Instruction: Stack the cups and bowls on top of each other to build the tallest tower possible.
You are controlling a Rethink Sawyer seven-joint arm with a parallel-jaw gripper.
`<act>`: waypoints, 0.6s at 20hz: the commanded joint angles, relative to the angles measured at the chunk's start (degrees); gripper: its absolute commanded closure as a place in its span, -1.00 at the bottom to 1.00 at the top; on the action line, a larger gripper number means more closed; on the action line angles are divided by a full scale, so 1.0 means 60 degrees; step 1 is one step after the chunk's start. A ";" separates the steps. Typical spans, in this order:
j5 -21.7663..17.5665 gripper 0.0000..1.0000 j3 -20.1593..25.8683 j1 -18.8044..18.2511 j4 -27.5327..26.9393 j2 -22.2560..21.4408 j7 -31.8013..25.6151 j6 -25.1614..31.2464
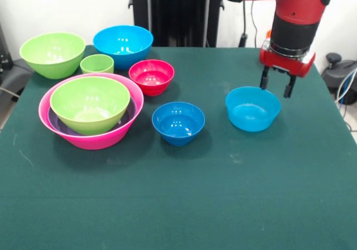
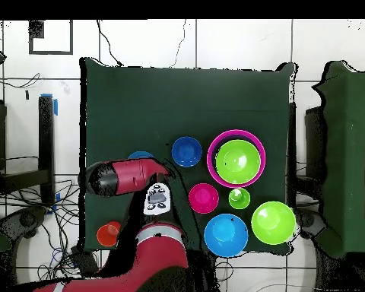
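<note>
The gripper (image 1: 277,86) is moving low with fingers spread just beyond the far rim of the teal bowl (image 1: 252,108), at the table's (image 1: 223,205) right side. A lime-green bowl (image 1: 90,104) is sitting nested in the purple and pink bowls (image 1: 92,139), left.

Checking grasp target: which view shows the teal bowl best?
Front view: the teal bowl shows whole, rim and inside, just in front of the open gripper. Overhead, the arm hides all but a sliver.
</note>
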 commanded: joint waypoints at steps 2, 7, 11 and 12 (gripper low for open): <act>-0.0095 -1.00 0.0090 0.0189 -0.0001 0.0688 0.0945 -0.1095; -0.0109 -1.00 -0.0037 0.0217 -0.0086 0.0919 0.0874 -0.1305; -0.0020 -1.00 -0.0071 0.0282 -0.0238 0.1111 0.0861 -0.1409; 0.0003 -1.00 -0.0080 0.0305 -0.0281 0.1162 0.0872 -0.1433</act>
